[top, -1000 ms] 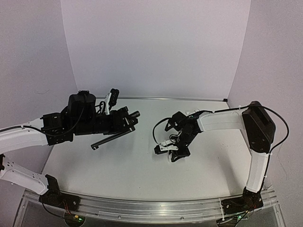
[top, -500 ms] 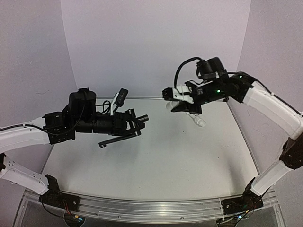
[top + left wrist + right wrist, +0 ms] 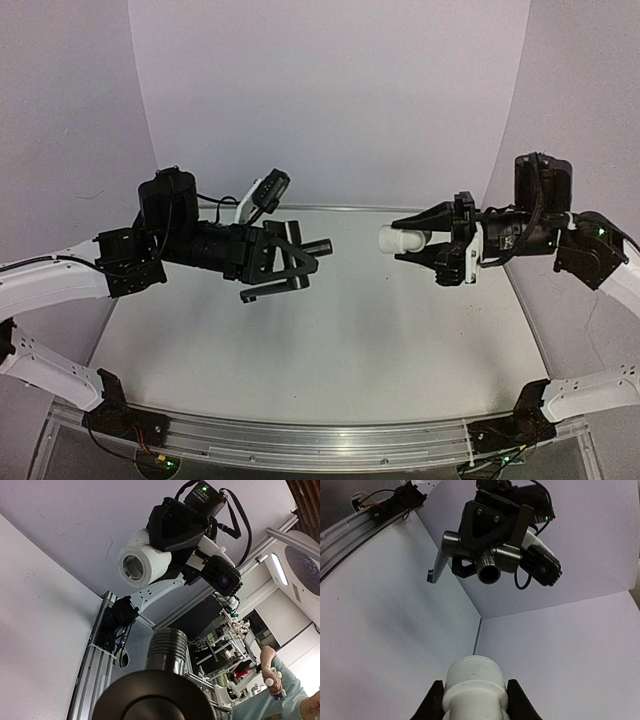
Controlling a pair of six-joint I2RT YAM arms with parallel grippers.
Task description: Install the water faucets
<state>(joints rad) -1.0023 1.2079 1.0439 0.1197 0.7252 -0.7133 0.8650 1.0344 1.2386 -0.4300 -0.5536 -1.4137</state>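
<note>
Both arms are raised above the table and face each other. My left gripper [image 3: 288,256] is shut on the dark grey faucet [image 3: 312,246], whose threaded end points right and whose thin spout [image 3: 268,293] hangs below. My right gripper [image 3: 416,243] is shut on a white pipe fitting [image 3: 392,240] that points left, a short gap from the faucet's tip. The left wrist view shows the faucet's threaded end [image 3: 167,650] close up and the fitting's threaded hole [image 3: 134,566] beyond it. In the right wrist view the fitting [image 3: 475,672] sits between my fingers [image 3: 434,702], with the faucet [image 3: 489,569] opposite.
The white table [image 3: 330,350] lies below both grippers, with purple-white walls behind and at the sides. An aluminium rail [image 3: 320,440] runs along the near edge, with both arm bases on it.
My right arm lifted the white fitting off the table, raised it high, and now points it left at the faucet. My left gripper rose slightly and turned the faucet toward it.
</note>
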